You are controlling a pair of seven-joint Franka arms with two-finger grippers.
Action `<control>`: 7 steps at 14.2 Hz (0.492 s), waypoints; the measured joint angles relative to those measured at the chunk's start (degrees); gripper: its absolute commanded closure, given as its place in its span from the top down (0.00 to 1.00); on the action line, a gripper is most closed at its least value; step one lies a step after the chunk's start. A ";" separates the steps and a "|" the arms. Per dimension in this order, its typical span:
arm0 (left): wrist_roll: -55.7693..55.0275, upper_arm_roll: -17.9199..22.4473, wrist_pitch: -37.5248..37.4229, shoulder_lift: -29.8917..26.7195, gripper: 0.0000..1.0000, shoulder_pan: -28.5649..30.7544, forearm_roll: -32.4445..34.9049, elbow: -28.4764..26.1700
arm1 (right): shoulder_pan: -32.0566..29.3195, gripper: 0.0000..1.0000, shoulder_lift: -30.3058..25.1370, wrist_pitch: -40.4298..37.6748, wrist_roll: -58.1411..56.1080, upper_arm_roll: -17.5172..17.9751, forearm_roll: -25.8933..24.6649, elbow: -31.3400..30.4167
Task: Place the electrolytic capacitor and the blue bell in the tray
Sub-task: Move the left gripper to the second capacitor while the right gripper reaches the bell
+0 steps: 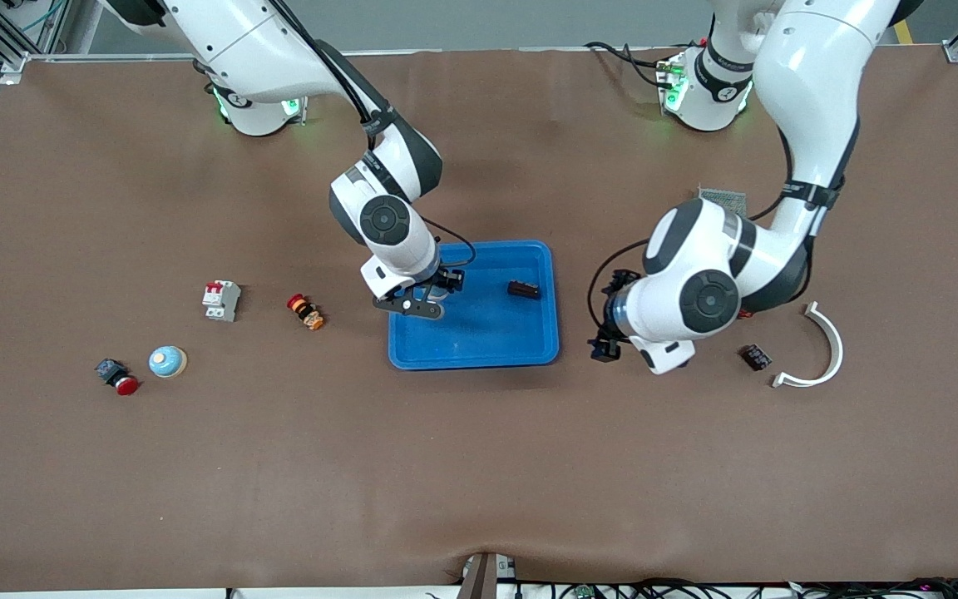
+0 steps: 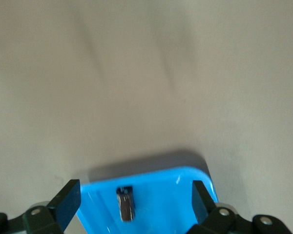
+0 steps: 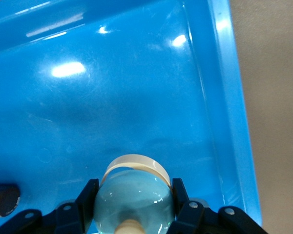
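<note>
The electrolytic capacitor already lies in the tray, while the right gripper hovers over it pinching the blue bell, unreleased; the left gripper, jaws spread and empty, moves away from the tray.

No legible text, labels, brands, numbers or signs on anything in view.

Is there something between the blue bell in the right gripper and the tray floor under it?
Nothing visible. The right gripper holds the bell over the tray, and the floor below it is bare. The capacitor lies in the tray toward the left arm's end, off to one side. The left gripper is open, moving away from the tray.
</note>
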 measured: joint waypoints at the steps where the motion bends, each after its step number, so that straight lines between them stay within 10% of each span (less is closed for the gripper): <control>1: 1.78 0.08 -0.21 0.25 1.00 0.94 0.34 -0.01 | 0.08 0.48 0.02 0.74 0.00 0.00 0.00 -0.43; 7: 11.02 0.18 -0.32 1.53 1.00 5.21 4.06 -0.02 | 0.59 0.49 0.76 3.32 0.00 0.00 -0.03 -1.81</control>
